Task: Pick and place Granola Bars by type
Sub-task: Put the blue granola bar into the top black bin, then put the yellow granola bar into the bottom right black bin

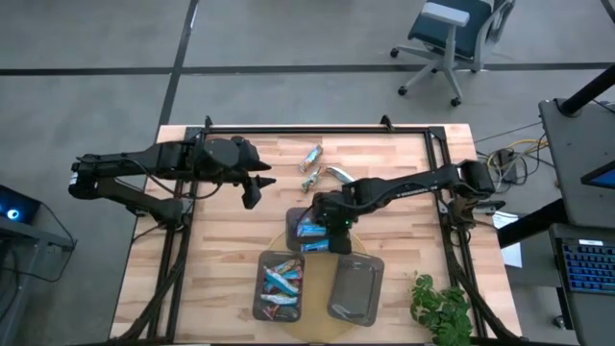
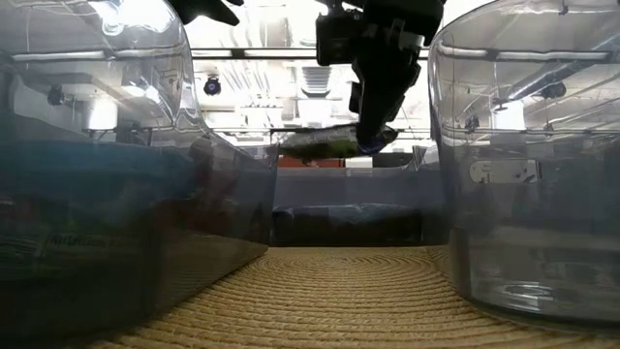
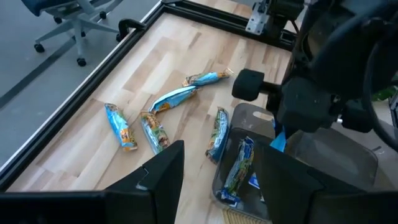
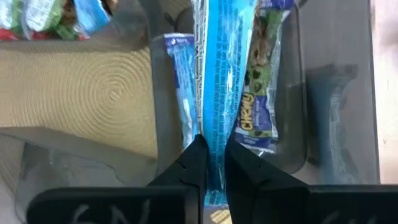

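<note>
1. Clamped between the fingers of the right gripper (image 4: 211, 163) is a blue bar (image 4: 216, 74), hanging lengthwise over a grey tray (image 4: 291, 93).
2. That tray already holds two bars: a slim blue one (image 4: 180, 81) and a purple-and-green one (image 4: 258, 81).
3. From above, the right gripper (image 1: 329, 219) sits over this tray (image 1: 294, 218), which rests at the far edge of a round woven mat (image 1: 317, 329).
4. A second tray (image 1: 262, 291), nearer the front, contains several mixed bars (image 1: 282, 280); a third tray (image 1: 356, 289) stands beside it.
5. Loose bars (image 3: 168, 99) lie on the wooden table (image 3: 124, 81), near the far rail.
6. The left gripper (image 1: 252, 189) hovers left of the trays, fingers apart, holding nothing.
</note>
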Controlling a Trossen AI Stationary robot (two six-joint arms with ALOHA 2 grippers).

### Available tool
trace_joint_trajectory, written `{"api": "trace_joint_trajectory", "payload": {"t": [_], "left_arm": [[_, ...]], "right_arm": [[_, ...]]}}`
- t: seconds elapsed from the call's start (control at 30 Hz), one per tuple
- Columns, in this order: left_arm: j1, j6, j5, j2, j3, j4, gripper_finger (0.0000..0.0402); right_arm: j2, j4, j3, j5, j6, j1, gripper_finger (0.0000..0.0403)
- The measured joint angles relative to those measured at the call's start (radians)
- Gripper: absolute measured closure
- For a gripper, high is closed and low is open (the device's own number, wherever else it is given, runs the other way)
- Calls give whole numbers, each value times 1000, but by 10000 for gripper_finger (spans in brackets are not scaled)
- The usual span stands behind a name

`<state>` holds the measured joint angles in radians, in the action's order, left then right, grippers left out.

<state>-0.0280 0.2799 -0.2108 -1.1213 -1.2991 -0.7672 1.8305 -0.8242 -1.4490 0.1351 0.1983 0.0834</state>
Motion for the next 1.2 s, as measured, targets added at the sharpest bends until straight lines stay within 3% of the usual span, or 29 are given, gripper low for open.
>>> {"api": "trace_joint_trajectory", "payload": {"t": [0.17,0.6,0.77,0.97,1.2], "left_arm": [[0,-13,6,0,0,-4,227],[0,-39,16,0,0,-22,233],[0,-46,16,0,0,-23,279],[0,-74,16,0,0,-23,383],[0,-100,15,0,0,-19,401]], "right_arm": [[-4,-12,0,-3,7,-1,352],[-25,-10,0,-3,9,0,262],[-87,-11,0,-65,20,-2,259],[-183,-12,0,-191,63,-16,271],[-277,-18,0,-214,141,-37,264]]}}
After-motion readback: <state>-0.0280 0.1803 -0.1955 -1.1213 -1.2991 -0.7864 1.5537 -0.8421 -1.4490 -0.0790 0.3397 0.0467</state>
